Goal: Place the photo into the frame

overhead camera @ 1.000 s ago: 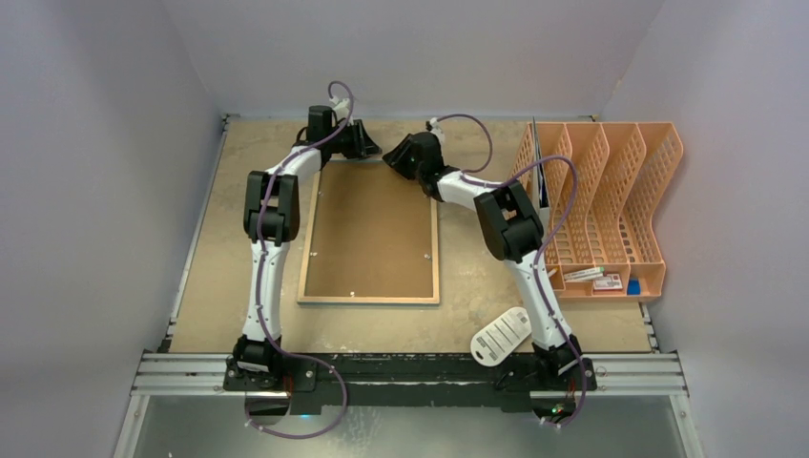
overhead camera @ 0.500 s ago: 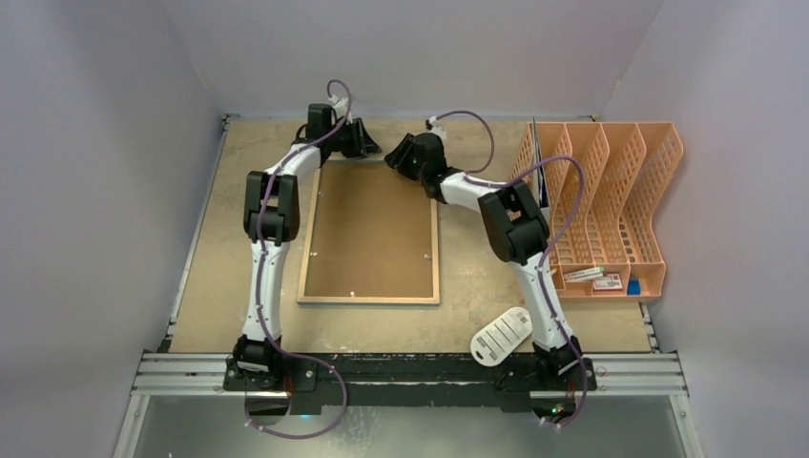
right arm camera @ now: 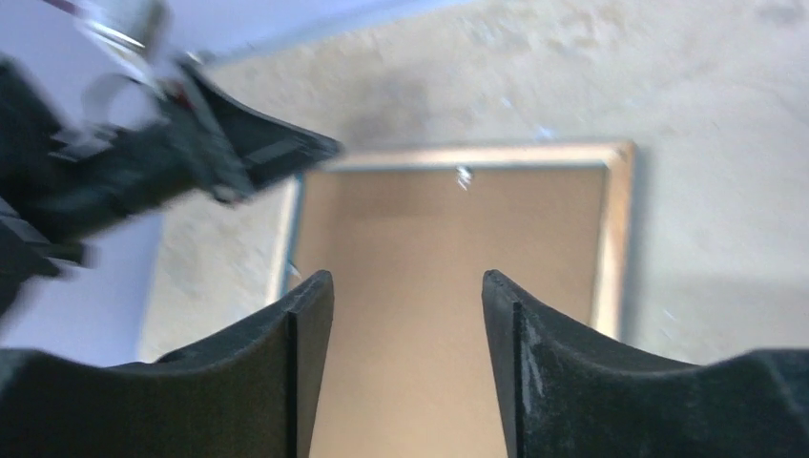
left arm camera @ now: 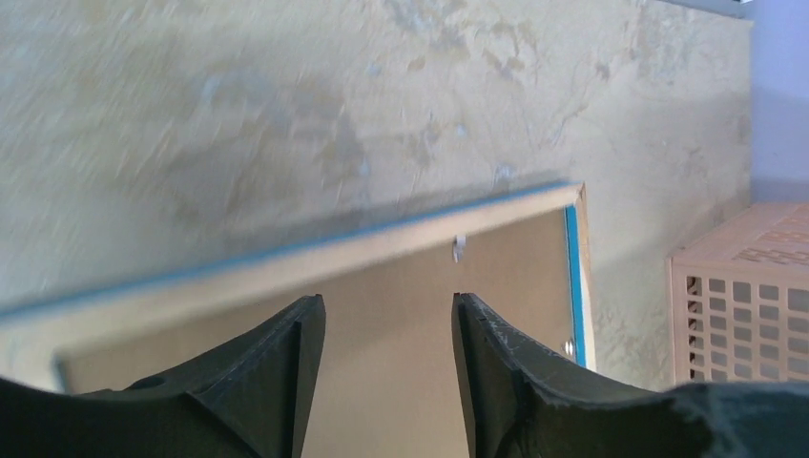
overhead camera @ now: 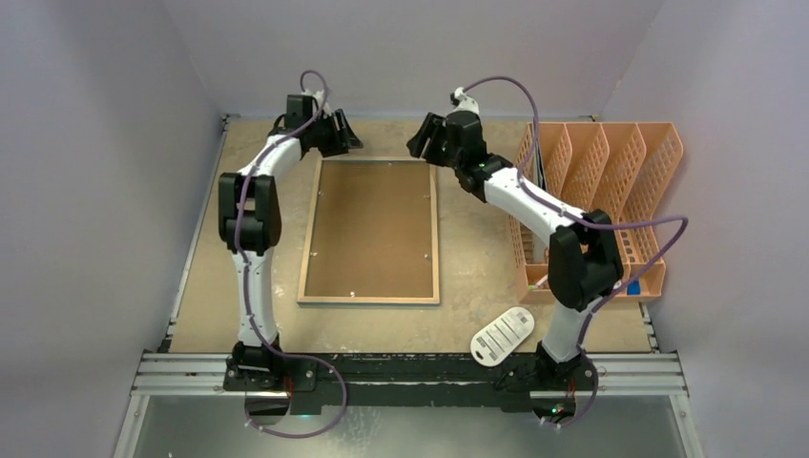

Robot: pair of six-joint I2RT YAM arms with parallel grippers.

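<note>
The frame (overhead camera: 369,300) lies face down in the middle of the table, light wood side up, with thin blue edges showing in the left wrist view (left arm camera: 286,267). A brown backing board (overhead camera: 372,229) fills it. The photo is out of view. My left gripper (overhead camera: 342,134) hovers above the frame's far left corner, open with nothing between its fingers (left arm camera: 386,298). My right gripper (overhead camera: 420,143) hangs above the far right corner, also open and empty (right arm camera: 406,277). In the right wrist view the board (right arm camera: 410,219) sits below the jaws and the frame's rail (right arm camera: 615,248) is to the right.
An orange file rack (overhead camera: 620,191) with several slots stands along the right side, its corner visible from the left wrist (left arm camera: 735,296). A white oval tag (overhead camera: 503,335) lies near the right arm's base. Walls close in the back and both sides.
Both grippers have opened wider and risen off the frame's far edge. The left one drew back to the left; the right one swung right, its elbow now over the file rack.
</note>
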